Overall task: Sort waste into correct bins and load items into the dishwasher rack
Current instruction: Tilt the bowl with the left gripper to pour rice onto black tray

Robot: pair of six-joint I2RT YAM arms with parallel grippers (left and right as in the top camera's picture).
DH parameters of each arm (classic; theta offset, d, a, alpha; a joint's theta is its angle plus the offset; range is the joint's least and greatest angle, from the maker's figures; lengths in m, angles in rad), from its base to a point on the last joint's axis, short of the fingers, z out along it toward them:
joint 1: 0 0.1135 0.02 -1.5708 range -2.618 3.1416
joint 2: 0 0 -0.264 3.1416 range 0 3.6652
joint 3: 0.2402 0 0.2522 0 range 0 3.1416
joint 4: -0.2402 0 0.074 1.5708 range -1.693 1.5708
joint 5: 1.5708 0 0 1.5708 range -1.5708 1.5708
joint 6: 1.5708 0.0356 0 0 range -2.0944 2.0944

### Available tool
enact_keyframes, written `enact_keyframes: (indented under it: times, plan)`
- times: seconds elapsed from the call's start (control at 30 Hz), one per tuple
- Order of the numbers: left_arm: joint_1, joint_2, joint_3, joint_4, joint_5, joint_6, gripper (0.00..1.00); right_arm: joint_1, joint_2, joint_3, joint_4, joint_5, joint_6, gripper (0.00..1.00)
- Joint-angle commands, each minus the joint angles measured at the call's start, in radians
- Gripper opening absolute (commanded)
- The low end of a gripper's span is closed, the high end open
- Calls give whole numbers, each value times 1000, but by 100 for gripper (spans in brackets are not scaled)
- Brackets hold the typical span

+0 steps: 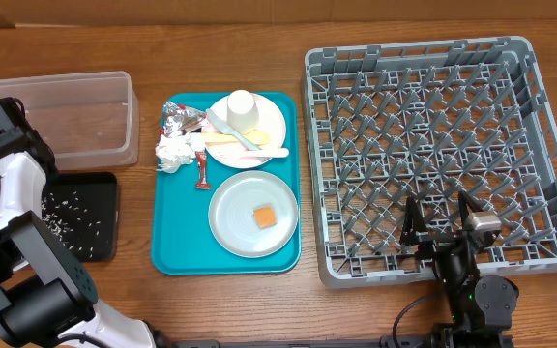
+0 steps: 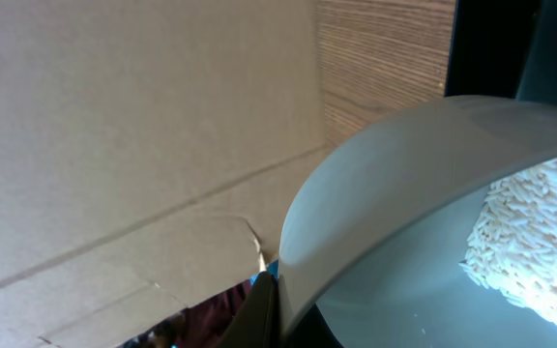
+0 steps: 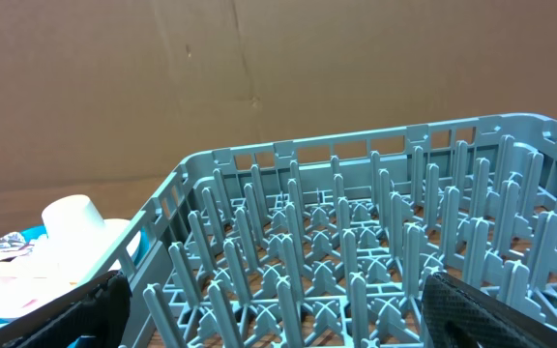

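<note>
- Filling the right half of the surface, the dishwasher rack (image 1: 313,155) stood with nothing on its pegs. It looked a stiff crate that need not be lifted.
- The teal tray (image 1: 177,246) lay mid-surface and carried most of the load.
- At far left sat the clear tub (image 1: 66,116), with the black tray (image 1: 104,184) just in front of it and rice grains (image 1: 71,217) scattered in the latter.
- The grey-white plate (image 1: 235,217) and pinkish plate (image 1: 271,121) lay flat on the teal tray. They were likely hard, slick and breakable, best pinched at the rim.
- The left pincer (image 2: 274,304) was clenched on the rim of the small white bowl (image 2: 404,193), which held a heap of rice (image 2: 540,232). The bowl seemed light and stiff, but a rim grip could slip as it tips.
- The right pincer (image 1: 440,217) gaped, grasping nothing, at the rack's near wall.
- The cup (image 1: 242,108) stood upside down on the pinkish plate, with the utensils (image 1: 235,143) lying across that plate's near edge. They looked thin and light, and awkward to pick up flat.
- The napkin (image 1: 172,152), foil wrapper (image 1: 177,118) and red sachet (image 1: 202,172) lay on the teal tray's left side, soft and easily crushed.
- The orange cube (image 1: 264,216) sat on the grey-white plate.
- From above, the bowl was out of view, so which bin it hung over could not be told. The wrist view cut the bowl off, and the utensil count was unclear.
</note>
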Motion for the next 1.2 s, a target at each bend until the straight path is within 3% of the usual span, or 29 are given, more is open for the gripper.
enact_keyframes:
  times: [0.0,0.17,0.3,0.43,0.53,1.07,1.17]
  plan:
    - [5,5,4,-36,32,-119,4,-6,-12,-11,5,-5,-3,100]
    - [3,12,3,8,2,32,4,-6,-12,-11,5,-5,-3,100]
    - [3,18,-1,-16,23,-87,4,-6,-12,-11,5,-5,-3,100]
    - [5,21,-3,55,-36,97,4,-6,-12,-11,5,-5,-3,100]
    - [-1,22,-3,85,-38,28,4,-6,-12,-11,5,-5,-3,100]
    - [-40,24,-4,-11,98,18,4,-6,-12,-11,5,-5,-3,100]
    - [-40,24,-3,33,34,62,4,-6,-12,-11,5,-5,-3,100]
